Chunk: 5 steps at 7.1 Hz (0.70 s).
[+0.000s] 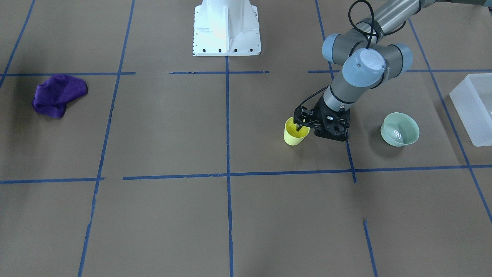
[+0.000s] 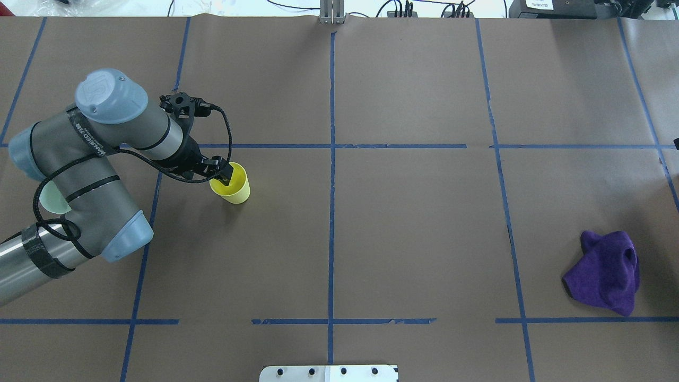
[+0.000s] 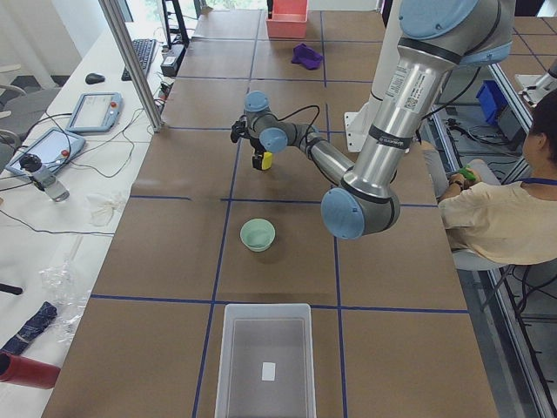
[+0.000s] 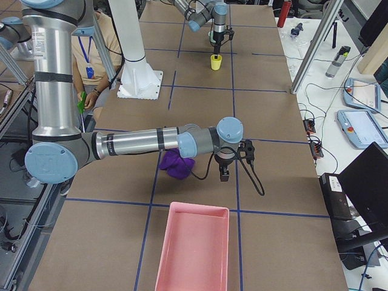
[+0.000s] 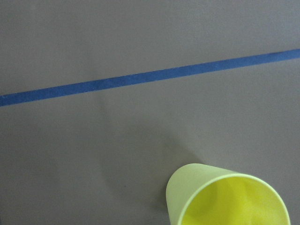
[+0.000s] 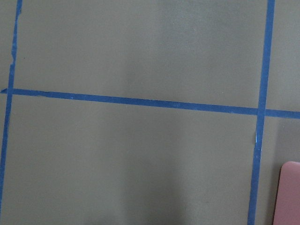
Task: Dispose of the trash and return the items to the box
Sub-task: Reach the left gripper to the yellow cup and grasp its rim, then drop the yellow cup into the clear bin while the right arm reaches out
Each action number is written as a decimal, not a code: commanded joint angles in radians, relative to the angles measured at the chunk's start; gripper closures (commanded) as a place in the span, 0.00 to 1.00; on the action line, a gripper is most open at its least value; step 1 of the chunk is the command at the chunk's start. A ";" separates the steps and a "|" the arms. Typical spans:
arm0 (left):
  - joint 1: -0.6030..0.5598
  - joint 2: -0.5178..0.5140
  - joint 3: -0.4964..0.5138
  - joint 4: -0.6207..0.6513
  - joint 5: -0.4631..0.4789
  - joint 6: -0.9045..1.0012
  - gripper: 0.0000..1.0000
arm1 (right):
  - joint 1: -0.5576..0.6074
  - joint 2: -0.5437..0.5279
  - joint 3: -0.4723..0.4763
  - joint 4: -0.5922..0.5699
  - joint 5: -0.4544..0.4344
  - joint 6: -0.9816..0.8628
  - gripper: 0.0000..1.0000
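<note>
The yellow cup stands upright on the brown table; it also shows in the overhead view and low in the left wrist view. My left gripper is down at the cup's rim, with one finger reaching into its mouth; I cannot tell whether the fingers have closed on the wall. The translucent box stands at the table's end on my left, beyond the pale green bowl. My right gripper hangs over bare table near the purple cloth; I cannot tell its state.
A crumpled purple cloth lies on my right side of the table. A pink tray sits at that end, its corner in the right wrist view. The white robot base stands mid-table. A person sits beside the table.
</note>
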 commanded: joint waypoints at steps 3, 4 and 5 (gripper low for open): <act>0.032 -0.011 0.021 -0.012 -0.001 0.003 0.87 | -0.008 0.000 -0.003 0.000 0.002 0.001 0.00; 0.035 -0.014 0.012 -0.010 -0.001 -0.008 1.00 | -0.014 0.000 -0.005 -0.002 0.004 0.001 0.00; 0.033 -0.012 -0.017 -0.009 -0.005 -0.026 1.00 | -0.020 0.000 -0.005 0.000 0.027 0.002 0.00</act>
